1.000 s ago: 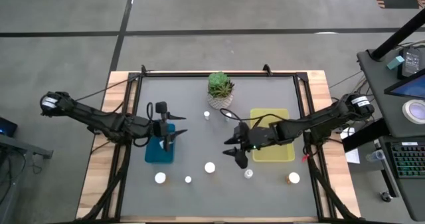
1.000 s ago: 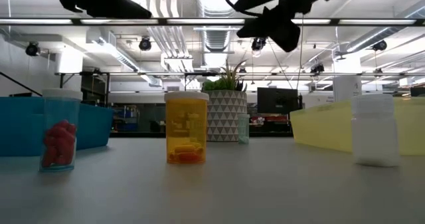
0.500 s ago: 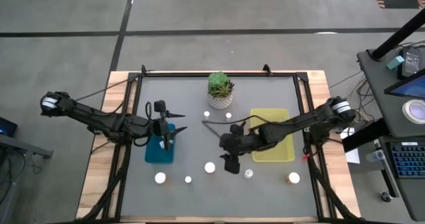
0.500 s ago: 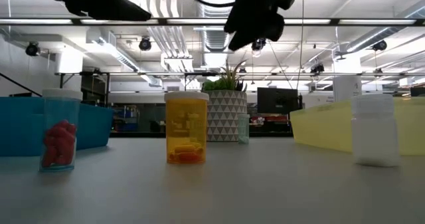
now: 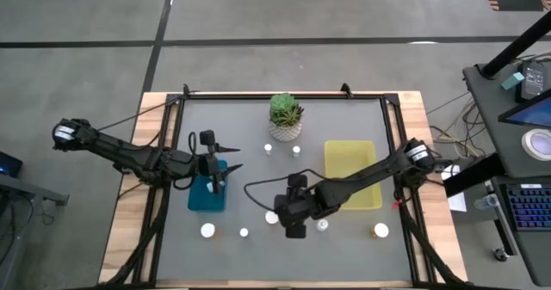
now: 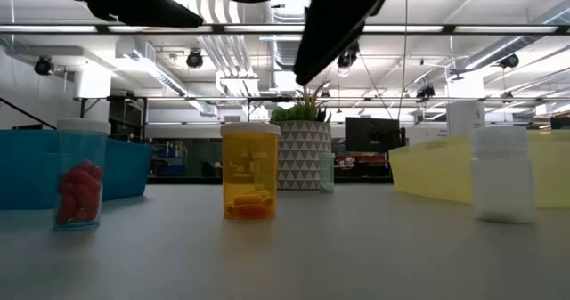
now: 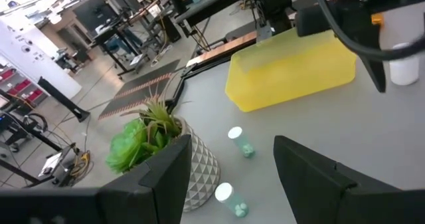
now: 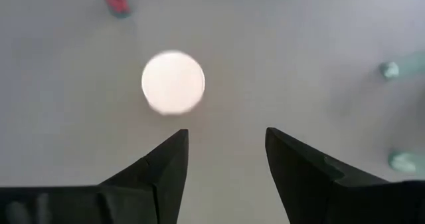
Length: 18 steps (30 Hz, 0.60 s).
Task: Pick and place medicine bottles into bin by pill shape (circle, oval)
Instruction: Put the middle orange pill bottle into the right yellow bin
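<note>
Above the white-capped bottle (image 5: pixel 272 217), right gripper (image 5: pixel 294 230) has arrived.

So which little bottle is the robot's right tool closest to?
The white-capped bottle in the middle of the table's near row. The right tool hangs open right beside it, while the other bottles stand farther off.

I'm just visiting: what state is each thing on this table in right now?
Left gripper: open, empty, over the blue bin.
Right gripper: open, empty, beside a white-capped bottle.
Orange bottle: upright, capped.
Yellow bin: looks empty.
Succulent pot: upright.
</note>
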### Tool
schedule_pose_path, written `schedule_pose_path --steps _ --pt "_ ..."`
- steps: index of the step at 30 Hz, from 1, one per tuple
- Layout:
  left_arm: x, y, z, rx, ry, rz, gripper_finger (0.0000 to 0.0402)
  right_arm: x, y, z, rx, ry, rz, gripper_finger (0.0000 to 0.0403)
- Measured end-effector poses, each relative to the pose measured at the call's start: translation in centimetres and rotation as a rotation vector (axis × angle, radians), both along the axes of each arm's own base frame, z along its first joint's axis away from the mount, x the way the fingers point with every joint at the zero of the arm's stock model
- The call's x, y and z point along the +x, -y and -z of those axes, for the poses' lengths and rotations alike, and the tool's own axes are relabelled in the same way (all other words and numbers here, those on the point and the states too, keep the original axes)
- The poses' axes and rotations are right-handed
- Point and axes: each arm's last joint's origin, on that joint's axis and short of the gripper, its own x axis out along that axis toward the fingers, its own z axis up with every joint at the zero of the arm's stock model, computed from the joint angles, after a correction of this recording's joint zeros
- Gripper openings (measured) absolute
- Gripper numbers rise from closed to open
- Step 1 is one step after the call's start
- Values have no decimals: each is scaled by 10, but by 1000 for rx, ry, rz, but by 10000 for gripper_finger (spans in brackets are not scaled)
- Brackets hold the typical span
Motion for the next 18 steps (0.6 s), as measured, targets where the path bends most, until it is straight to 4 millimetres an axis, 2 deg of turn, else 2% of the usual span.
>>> schedule_pose_path --steps 4,12,18 --pt "0 0 0 0 0 0 198 9 -3 2 15 1 11 208" --pt "0 0 0 -1 2 1 198 22 -8 9 -13 -2 -35 289" --pt "0 0 -1 -1 2 1 198 26 -6 17 -5 -18 -29 322"
